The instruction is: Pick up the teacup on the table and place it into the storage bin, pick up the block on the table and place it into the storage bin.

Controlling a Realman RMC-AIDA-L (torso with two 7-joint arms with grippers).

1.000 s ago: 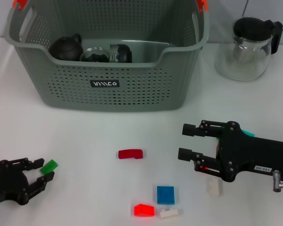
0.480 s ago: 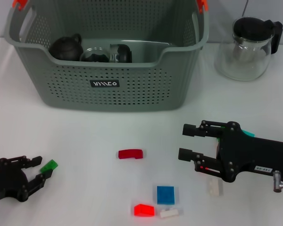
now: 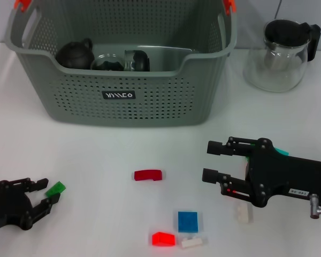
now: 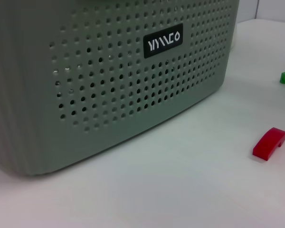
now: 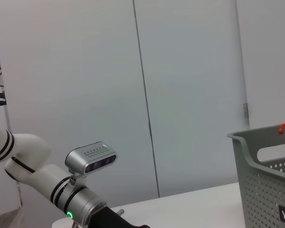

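Two end effectors gape open: left end effector (image 3: 41, 195) beside green block (image 3: 56, 188), right end effector (image 3: 211, 161) raised over worktop (image 3: 96, 155), storage bin (image 3: 123, 96) behind.

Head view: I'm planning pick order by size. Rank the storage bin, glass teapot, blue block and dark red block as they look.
1. storage bin
2. glass teapot
3. blue block
4. dark red block, close to the blue one in apparent size, so that ranking is unsure.

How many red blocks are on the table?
2: a dark red block in front of the storage bin, and a bright red block beside the blue block. Grippers may hide others.
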